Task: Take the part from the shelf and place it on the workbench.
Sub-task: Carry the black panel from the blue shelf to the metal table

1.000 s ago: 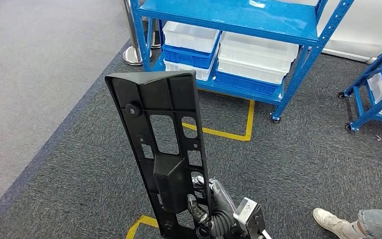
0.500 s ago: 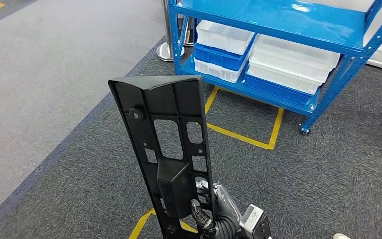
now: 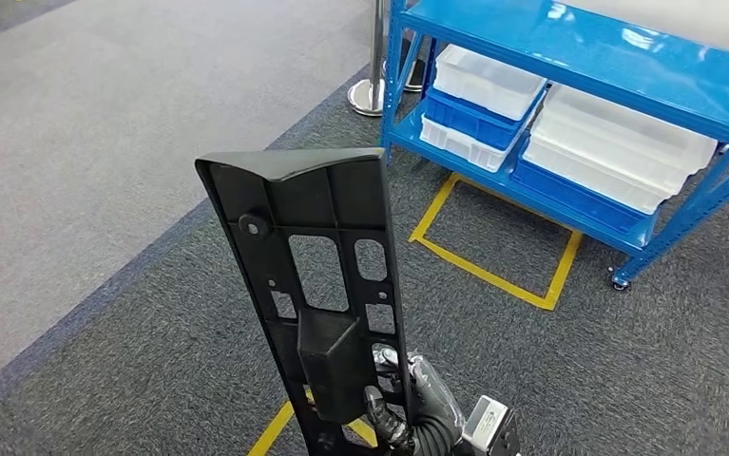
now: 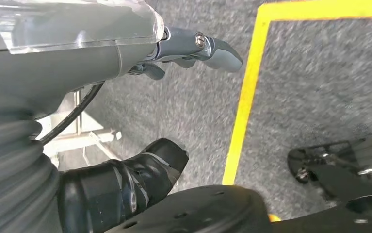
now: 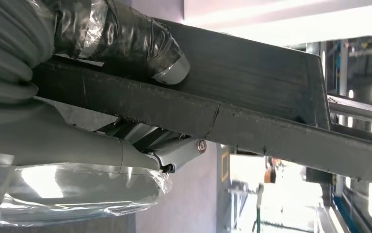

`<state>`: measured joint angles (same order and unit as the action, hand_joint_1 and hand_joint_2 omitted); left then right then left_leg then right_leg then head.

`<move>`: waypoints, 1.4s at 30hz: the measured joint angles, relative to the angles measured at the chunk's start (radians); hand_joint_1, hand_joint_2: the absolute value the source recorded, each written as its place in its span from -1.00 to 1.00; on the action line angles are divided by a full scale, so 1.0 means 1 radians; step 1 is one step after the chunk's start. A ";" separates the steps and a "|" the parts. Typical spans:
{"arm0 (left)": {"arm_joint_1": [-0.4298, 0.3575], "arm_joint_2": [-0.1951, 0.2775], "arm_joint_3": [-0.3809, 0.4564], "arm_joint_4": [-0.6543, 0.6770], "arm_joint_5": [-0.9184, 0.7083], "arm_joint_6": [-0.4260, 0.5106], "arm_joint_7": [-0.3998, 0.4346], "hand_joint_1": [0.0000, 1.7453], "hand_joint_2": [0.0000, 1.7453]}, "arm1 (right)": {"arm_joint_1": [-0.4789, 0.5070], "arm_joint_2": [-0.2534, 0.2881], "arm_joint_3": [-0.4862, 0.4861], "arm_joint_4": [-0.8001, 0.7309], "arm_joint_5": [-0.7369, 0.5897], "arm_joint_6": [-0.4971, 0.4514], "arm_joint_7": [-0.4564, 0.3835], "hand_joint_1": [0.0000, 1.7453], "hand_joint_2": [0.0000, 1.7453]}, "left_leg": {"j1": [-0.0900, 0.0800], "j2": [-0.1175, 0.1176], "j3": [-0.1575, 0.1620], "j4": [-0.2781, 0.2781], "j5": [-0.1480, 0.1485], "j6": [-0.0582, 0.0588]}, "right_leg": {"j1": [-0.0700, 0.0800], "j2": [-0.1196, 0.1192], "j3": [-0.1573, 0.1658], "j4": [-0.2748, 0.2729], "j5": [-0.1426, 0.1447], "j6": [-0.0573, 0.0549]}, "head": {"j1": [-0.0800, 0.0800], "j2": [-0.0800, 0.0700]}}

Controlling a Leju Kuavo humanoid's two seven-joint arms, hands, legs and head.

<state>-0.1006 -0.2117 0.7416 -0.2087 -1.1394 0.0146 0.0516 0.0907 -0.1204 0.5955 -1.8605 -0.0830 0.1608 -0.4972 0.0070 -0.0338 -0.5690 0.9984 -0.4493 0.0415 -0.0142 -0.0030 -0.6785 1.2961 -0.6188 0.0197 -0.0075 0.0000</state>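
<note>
Upright above right hand [image 3: 406, 404]: part [image 3: 317, 285]

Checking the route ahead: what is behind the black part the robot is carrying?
Behind the black part, held upright by the right robot hand, lie grey carpet and a yellow floor line. The floor directly behind it is covered.

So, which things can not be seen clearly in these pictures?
- Workbench: in no picture, so the goal is unknown.
- Black part: its lower end is cut by the head view's bottom edge.
- Right hand: the part hides most of its fingers.
- Left hand: the wrist view is blurred.
- Blue shelf: its top is cut off.
</note>
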 joint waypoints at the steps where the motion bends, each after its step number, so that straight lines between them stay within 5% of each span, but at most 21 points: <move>1: 0.001 0.000 0.000 0.000 0.000 0.000 0.000 -1.00 1.00 | 0.001 0.000 -0.002 0.000 0.002 0.002 -0.001 1.00 1.00 | 0.000 -0.012 0.000 0.003 0.000 -0.001 | 0.000 0.003 0.015 -0.034 0.029 -0.001 | 0.000 0.000; 4: 0.000 -0.004 0.000 0.000 0.000 0.002 0.002 -1.00 1.00 | 0.001 -0.001 -0.011 0.000 0.007 0.010 -0.006 1.00 1.00 | 0.000 -0.047 -0.008 0.018 -0.005 -0.009 | -0.004 0.059 0.097 -0.217 0.116 -0.010 | 0.000 0.000; 6: -0.006 -0.006 0.000 0.000 0.000 0.007 0.009 -1.00 1.00 | 0.002 0.000 -0.016 0.000 0.008 0.018 -0.008 1.00 1.00 | 0.000 -0.067 -0.019 0.026 -0.005 -0.021 | -0.004 0.084 0.110 -0.256 0.119 -0.013 | 0.000 0.000; 8: -0.013 -0.006 0.000 0.000 -0.003 0.011 0.029 -1.00 1.00 | 0.001 0.002 -0.022 0.000 0.007 0.029 -0.008 1.00 1.00 | 0.003 -0.077 -0.027 0.026 -0.002 -0.035 | -0.004 0.062 0.111 -0.261 0.124 -0.020 | 0.000 0.000; 10: -0.025 -0.007 0.000 0.000 -0.006 0.011 0.051 -1.00 1.00 | -0.001 0.008 -0.031 0.000 0.004 0.043 -0.009 1.00 1.00 | 0.003 -0.039 -0.045 0.060 -0.023 -0.046 | -0.007 0.037 0.116 -0.270 0.129 -0.033 | -0.002 0.000; 12: -0.040 -0.008 0.000 0.000 -0.010 0.009 0.058 -1.00 1.00 | -0.001 0.013 -0.042 0.002 -0.002 0.057 -0.010 1.00 1.00 | 0.004 0.011 -0.094 0.163 -0.080 -0.055 | -0.006 0.009 0.118 -0.273 0.130 -0.041 | -0.004 0.000; 14: -0.049 -0.009 -0.002 0.000 -0.015 0.006 0.057 -1.00 1.00 | -0.002 0.016 -0.051 0.005 -0.006 0.070 -0.011 1.00 1.00 | 0.008 0.024 -0.147 0.274 -0.123 -0.063 | -0.004 -0.020 0.118 -0.273 0.128 -0.043 | -0.005 0.000; 15: -0.051 -0.010 -0.003 0.000 -0.017 0.004 0.056 -1.00 1.00 | -0.003 0.018 -0.054 0.008 -0.007 0.076 -0.011 1.00 1.00 | 0.009 0.027 -0.154 0.290 -0.120 -0.065 | -0.004 -0.033 0.118 -0.272 0.127 -0.043 | -0.005 0.000; 16: -0.052 -0.010 -0.004 0.000 -0.018 0.002 0.055 -1.00 1.00 | -0.004 0.020 -0.057 0.010 -0.007 0.081 -0.011 1.00 1.00 | 0.009 0.030 -0.140 0.266 -0.099 -0.066 | -0.004 -0.044 0.119 -0.272 0.126 -0.042 | -0.005 0.000; 19: -0.056 -0.011 -0.005 0.000 -0.019 -0.002 0.055 -1.00 1.00 | -0.010 0.025 -0.064 0.013 -0.009 0.092 -0.010 1.00 1.00 | 0.004 0.076 -0.039 0.074 -0.016 -0.054 | -0.001 -0.072 0.124 -0.271 0.121 -0.035 | -0.005 0.000; 21: -0.061 -0.015 -0.006 0.000 -0.019 -0.004 0.055 -1.00 1.00 | -0.011 0.025 -0.071 0.015 -0.011 0.097 -0.011 1.00 1.00 | -0.004 0.094 -0.015 0.021 -0.008 -0.042 | 0.004 -0.087 0.126 -0.271 0.119 -0.026 | -0.004 0.000; 23: -0.061 -0.018 -0.006 0.000 -0.021 -0.006 0.056 -1.00 1.00 | -0.011 0.025 -0.077 0.017 -0.013 0.103 -0.013 1.00 1.00 | -0.004 0.074 -0.017 0.016 -0.003 -0.030 | 0.005 -0.100 0.129 -0.275 0.119 -0.015 | -0.004 0.000; 25: -0.060 -0.021 -0.008 0.000 -0.025 -0.006 0.058 -1.00 1.00 | -0.012 0.026 -0.084 0.017 -0.012 0.109 -0.014 1.00 1.00 | 0.001 0.056 -0.013 0.005 0.005 -0.017 | 0.002 -0.077 0.125 -0.253 0.098 -0.006 | -0.004 0.000; 28: -0.064 -0.025 -0.015 0.000 -0.029 -0.006 0.059 -1.00 1.00 | -0.014 0.029 -0.091 0.020 -0.009 0.113 -0.008 1.00 1.00 | 0.003 0.028 -0.013 -0.001 0.011 -0.005 | -0.002 -0.012 0.050 -0.090 0.009 -0.002 | -0.002 0.000; 30: -0.066 -0.026 -0.019 0.000 -0.033 -0.010 0.059 -1.00 1.00 | -0.016 0.033 -0.092 0.025 -0.006 0.113 -0.001 1.00 1.00 | 0.002 0.005 -0.014 0.002 0.012 -0.003 | -0.002 -0.001 0.005 -0.004 -0.010 0.000 | -0.002 0.000; 31: -0.065 -0.026 -0.020 0.000 -0.035 -0.012 0.059 -1.00 1.00 | -0.018 0.035 -0.092 0.027 -0.006 0.113 0.002 1.00 1.00 | 0.003 -0.008 -0.014 0.004 0.011 -0.004 | -0.003 0.001 0.007 -0.012 0.009 0.000 | -0.002 0.000; 34: -0.066 -0.029 -0.021 0.000 -0.037 -0.018 0.059 -1.00 1.00 | -0.026 0.044 -0.092 0.030 -0.005 0.109 0.006 1.00 1.00 | 0.003 -0.045 -0.019 0.021 0.005 -0.013 | -0.011 0.038 0.084 -0.187 0.104 -0.002 | -0.002 0.000; 36: -0.069 -0.031 -0.021 0.000 -0.038 -0.019 0.059 -1.00 1.00 | -0.030 0.048 -0.092 0.031 -0.005 0.109 0.007 1.00 1.00 | 0.001 -0.066 -0.029 0.029 0.005 -0.025 | -0.012 0.066 0.109 -0.249 0.118 -0.004 | -0.002 0.000; 38: -0.069 -0.031 -0.021 0.000 -0.038 -0.019 0.059 -1.00 1.00 | -0.033 0.053 -0.092 0.032 -0.005 0.109 0.008 1.00 1.00 | 0.003 -0.084 -0.036 0.028 0.009 -0.037 | -0.010 0.055 0.109 -0.251 0.119 -0.013 | -0.002 0.000; 40: -0.067 -0.031 -0.022 0.000 -0.038 -0.019 0.059 -1.00 1.00 | -0.037 0.060 -0.092 0.032 -0.005 0.109 0.008 1.00 1.00 | 0.004 -0.064 -0.047 0.046 -0.002 -0.047 | -0.012 0.035 0.113 -0.258 0.124 -0.027 | -0.003 0.000; 42: -0.069 -0.031 -0.022 0.000 -0.038 -0.019 0.059 -1.00 1.00 | -0.039 0.065 -0.092 0.033 -0.005 0.109 0.008 1.00 1.00 | 0.004 -0.011 -0.089 0.135 -0.053 -0.055 | -0.012 0.009 0.116 -0.262 0.125 -0.039 | -0.005 0.000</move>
<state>-0.1701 -0.2430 0.7199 -0.2085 -1.1772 -0.0042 0.1106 0.0520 -0.0553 0.5035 -1.8277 -0.0879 0.2693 -0.4894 0.0106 -0.0452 -0.6575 1.1329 -0.5019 -0.0138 -0.0264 0.0063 -0.5625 1.0337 -0.4938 -0.0188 -0.0127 0.0000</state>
